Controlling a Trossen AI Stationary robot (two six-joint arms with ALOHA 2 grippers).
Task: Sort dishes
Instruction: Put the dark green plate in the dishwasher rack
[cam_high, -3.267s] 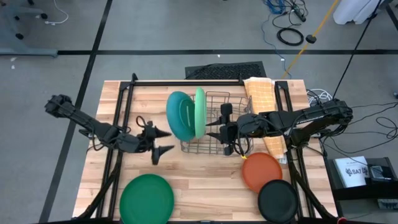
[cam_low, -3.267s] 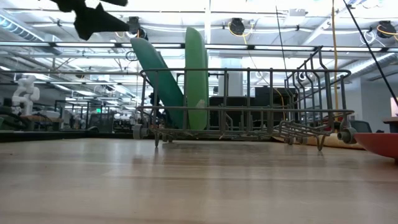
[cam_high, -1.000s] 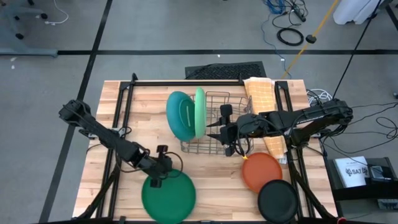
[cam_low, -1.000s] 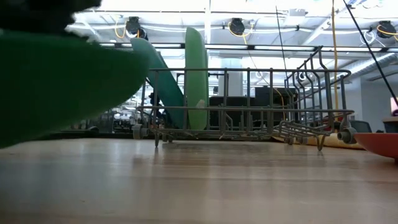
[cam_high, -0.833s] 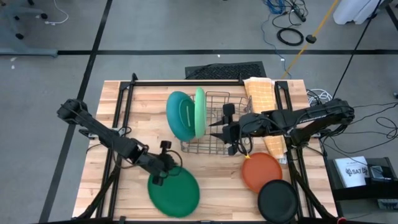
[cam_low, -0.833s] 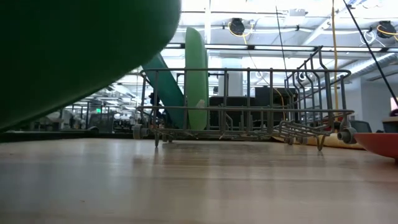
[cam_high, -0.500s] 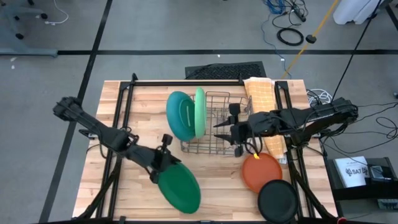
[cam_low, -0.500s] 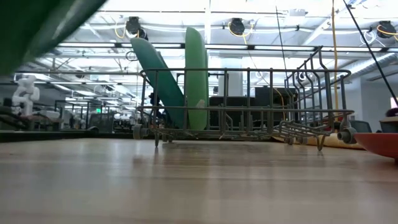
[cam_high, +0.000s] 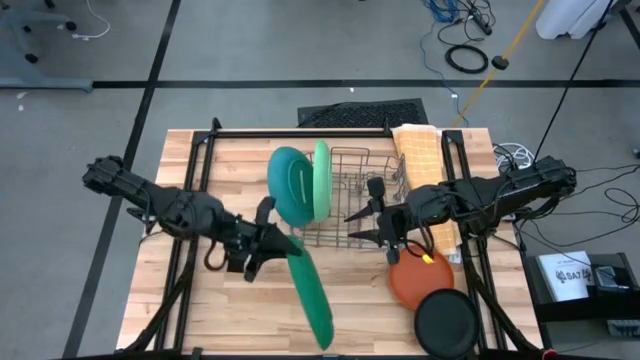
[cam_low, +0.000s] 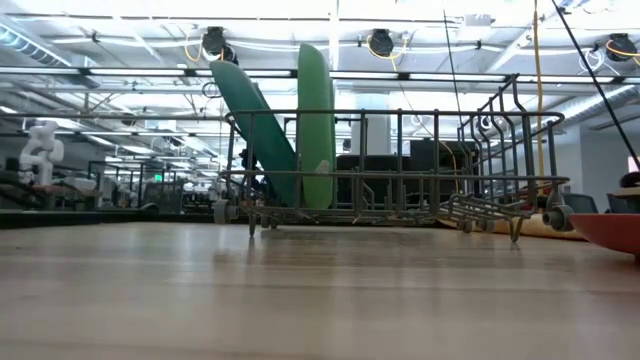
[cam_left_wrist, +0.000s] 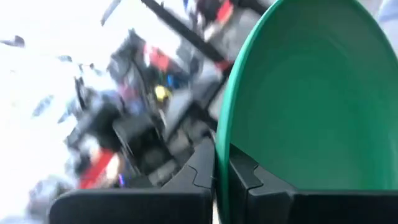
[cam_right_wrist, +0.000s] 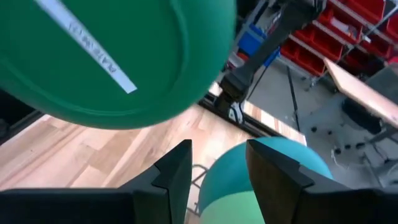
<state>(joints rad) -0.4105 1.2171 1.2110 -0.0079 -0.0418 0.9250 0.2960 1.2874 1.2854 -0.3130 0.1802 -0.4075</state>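
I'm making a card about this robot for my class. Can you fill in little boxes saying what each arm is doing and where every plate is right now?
Left pincer: shut on the rim of the dark green round plastic plate, lifted and turned on edge.
Right pincer: open, holding nothing, above the grey wire dish rack.
In the rack: teal round plastic plate and light green round plastic plate, standing upright.
On the wooden table: small orange round plate, small black round plate.

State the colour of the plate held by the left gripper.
Dark green plate, clearest in the high view.
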